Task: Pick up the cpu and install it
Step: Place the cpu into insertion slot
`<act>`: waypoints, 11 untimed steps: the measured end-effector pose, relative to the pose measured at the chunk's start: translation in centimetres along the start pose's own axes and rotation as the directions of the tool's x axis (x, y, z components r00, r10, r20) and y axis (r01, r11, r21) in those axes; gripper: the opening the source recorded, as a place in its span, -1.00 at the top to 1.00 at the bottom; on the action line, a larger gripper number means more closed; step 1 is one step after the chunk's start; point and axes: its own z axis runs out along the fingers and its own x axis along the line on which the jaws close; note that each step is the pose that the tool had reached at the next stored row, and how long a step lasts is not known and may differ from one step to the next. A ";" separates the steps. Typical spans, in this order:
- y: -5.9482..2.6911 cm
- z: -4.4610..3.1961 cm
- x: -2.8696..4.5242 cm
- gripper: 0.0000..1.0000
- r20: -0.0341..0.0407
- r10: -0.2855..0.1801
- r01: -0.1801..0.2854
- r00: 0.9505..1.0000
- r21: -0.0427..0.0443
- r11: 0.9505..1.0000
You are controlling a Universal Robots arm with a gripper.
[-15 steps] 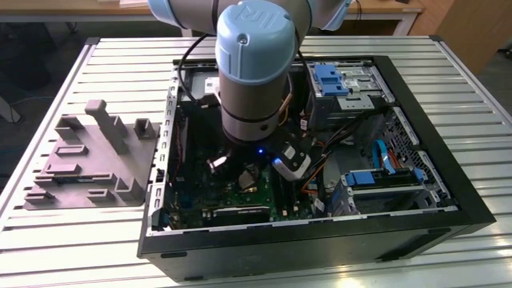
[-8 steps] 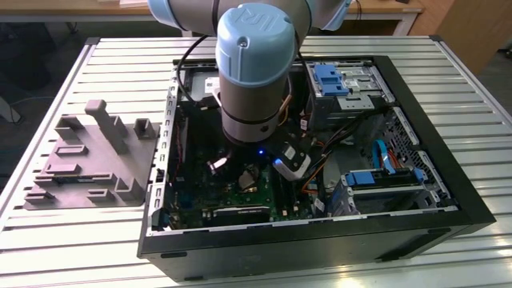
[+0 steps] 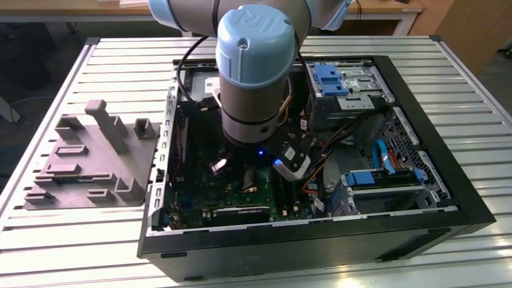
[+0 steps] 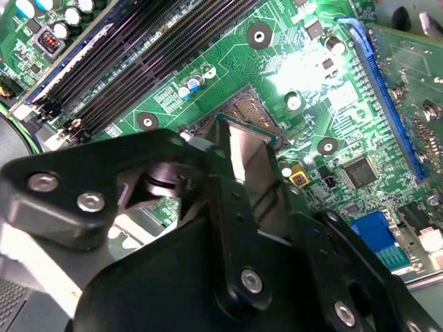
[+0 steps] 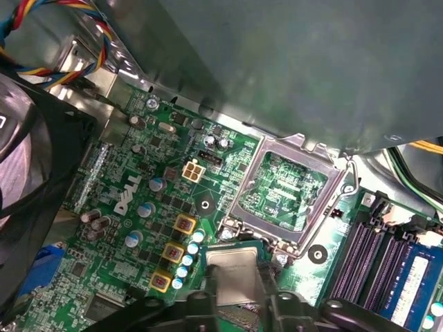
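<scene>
Step in hand: placing the cpu in the socket. The cpu is picked but not yet installed.

My gripper [image 5: 239, 297] is closed on the cpu [image 5: 234, 266]. It pinches two opposite edges and is open no wider than the chip itself.

Position: my arm [image 3: 252, 72] reaches down into the open computer case [image 3: 436, 129]. The grey tray [image 3: 88, 162] sits outside the case, on the exterior view's left. In the first wrist view the cpu hangs over the green motherboard [image 5: 131, 207]. It is over the socket, just beside the opened metal frame. The socket's bed shows under the cpu, and only green board shows through the frame.

Next move, as I judge it:
- Make sure the chip squares up with the socket.
- Match the corner orientation.
- Come down level, since a tilted landing could bend the contacts.
- Let go only once it lies flat.

Look of the cpu: a thin, flat square with a pale silvery metal top, rounded corners and a narrow green rim. In the second wrist view the top catches the light. I cannot make out any corner mark or notch.
</scene>
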 end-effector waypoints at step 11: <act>0.04 -0.41 0.00 0.33 0.000 -0.007 0.007 1.000 0.000 1.000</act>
